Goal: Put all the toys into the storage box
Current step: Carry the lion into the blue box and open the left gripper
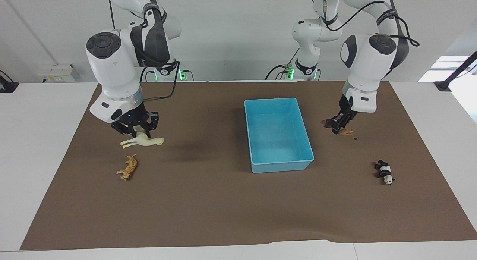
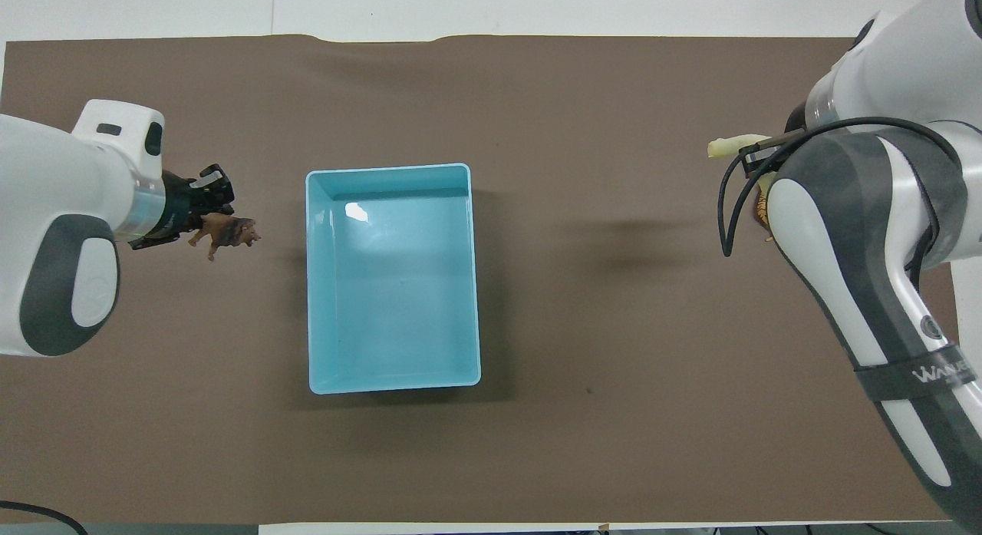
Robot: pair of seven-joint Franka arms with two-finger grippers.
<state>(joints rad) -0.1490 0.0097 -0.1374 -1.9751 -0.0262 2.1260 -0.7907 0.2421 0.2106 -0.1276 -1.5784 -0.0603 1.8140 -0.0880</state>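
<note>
both grippers pinched toys beside the storage box (image 1: 277,135): left gripper (image 1: 341,124) the brown figurine (image 1: 344,131), right gripper (image 1: 137,130) the cream llama (image 1: 143,141); each needed lifting clear of the box wall before release.

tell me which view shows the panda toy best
The facing view: the panda lies in plain sight on the brown mat, toward the left arm's end and farther from the robots than the brown lion. The overhead view shows none of it.
</note>
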